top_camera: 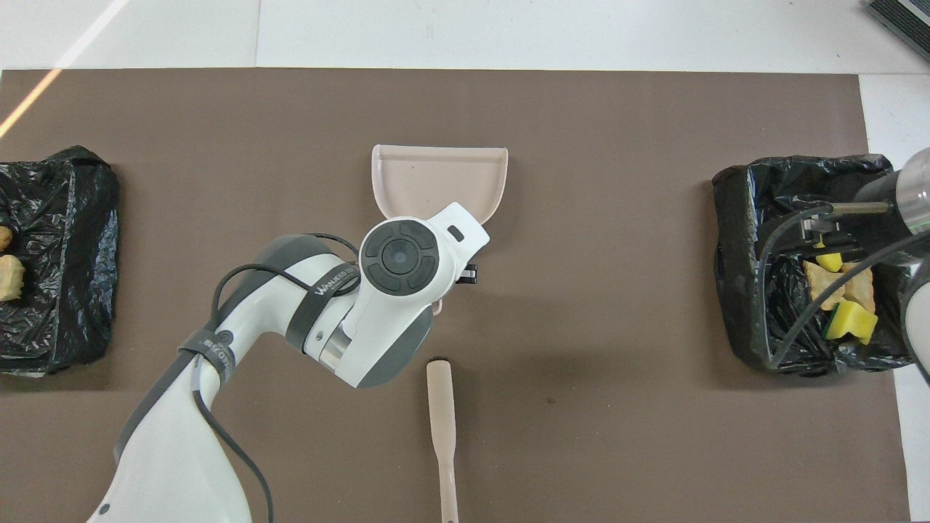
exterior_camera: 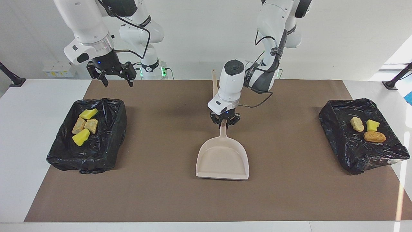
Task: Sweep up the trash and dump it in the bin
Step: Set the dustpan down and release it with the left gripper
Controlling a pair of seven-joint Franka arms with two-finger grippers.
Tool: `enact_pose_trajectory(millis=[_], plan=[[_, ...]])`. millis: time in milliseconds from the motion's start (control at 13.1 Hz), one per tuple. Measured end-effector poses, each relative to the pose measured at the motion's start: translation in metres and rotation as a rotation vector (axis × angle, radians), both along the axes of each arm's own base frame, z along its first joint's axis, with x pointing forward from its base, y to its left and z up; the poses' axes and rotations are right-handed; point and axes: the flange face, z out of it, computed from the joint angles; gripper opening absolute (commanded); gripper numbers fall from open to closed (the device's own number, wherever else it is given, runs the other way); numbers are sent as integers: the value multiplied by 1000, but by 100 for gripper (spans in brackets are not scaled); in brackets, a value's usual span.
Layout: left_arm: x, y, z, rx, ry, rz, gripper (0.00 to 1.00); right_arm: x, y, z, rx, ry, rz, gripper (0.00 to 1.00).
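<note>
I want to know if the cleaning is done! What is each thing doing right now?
Left gripper: shut on the dustpan's handle.
Dustpan: empty, mid-mat.
Right gripper: open, waiting above the mat.
Brush: lying unheld.
Trash: all inside the two bins.

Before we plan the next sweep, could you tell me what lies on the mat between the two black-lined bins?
The facing view shows only the brush and the dustpan, its handle held by the left gripper, between one bin and the other; the rest is bare mat.
</note>
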Motion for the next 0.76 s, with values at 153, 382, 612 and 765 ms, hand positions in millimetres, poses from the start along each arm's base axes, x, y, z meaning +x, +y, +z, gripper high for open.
enact_pose_trajectory(millis=[153, 382, 612, 765], plan=[[-4, -10, -15, -7, 6, 30, 100, 0, 0, 0, 0, 1, 0, 100], [7, 1, -11, 0, 3, 60, 100, -1, 0, 0, 0, 1, 0, 100], [36, 43, 30, -1, -21, 119, 100, -1, 0, 0, 0, 1, 0, 100], [54, 75, 57, 9, -24, 144, 100, -1, 0, 0, 0, 2, 0, 100]])
